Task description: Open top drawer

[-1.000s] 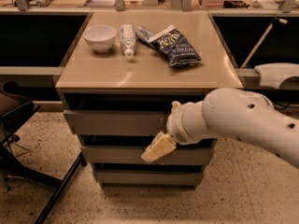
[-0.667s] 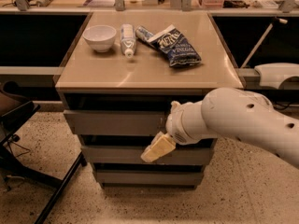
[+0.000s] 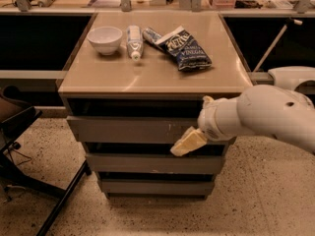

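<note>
Top drawer [image 3: 128, 130]: inside hidden.
Bowl [image 3: 105, 38]: seemingly empty.
Gripper [image 3: 188, 141]: at drawer front, right side; grip state unclear.

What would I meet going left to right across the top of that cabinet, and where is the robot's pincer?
On top: white bowl → white tube → dark blue chip bag. The pincer is lower down, in front of the right part of the top drawer.

The top drawer [image 3: 128, 130] is grey, scratched white. The cream gripper [image 3: 187, 142] at its right hangs from a white arm [image 3: 275, 114]
</note>
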You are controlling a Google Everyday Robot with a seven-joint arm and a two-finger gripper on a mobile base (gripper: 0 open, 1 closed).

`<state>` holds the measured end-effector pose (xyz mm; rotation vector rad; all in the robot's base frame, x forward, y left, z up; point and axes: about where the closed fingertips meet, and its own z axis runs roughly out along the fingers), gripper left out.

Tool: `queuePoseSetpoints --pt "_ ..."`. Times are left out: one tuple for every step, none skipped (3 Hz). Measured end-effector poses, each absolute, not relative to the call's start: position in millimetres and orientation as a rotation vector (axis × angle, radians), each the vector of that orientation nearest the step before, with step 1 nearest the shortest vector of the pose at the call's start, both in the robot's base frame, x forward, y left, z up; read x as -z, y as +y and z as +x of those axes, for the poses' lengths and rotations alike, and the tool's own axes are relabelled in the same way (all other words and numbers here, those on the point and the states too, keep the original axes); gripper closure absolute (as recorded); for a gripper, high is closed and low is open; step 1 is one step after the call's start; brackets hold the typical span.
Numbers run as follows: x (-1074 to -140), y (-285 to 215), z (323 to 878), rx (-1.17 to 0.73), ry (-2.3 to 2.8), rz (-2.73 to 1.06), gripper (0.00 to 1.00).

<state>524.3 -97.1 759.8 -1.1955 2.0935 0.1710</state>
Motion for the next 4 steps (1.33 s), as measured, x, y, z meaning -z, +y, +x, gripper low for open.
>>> queuePoseSetpoints --pt "-756 -140 552 -0.037 2.101 -1.234 0.0" --pt "-745 -139 545 -0.052 2.117 -1.219 0.0" --pt "-695 -158 525 -0.094 2.222 -1.134 0.0" --pt "-657 -170 543 -0.08 2.276 -1.091 0.0"
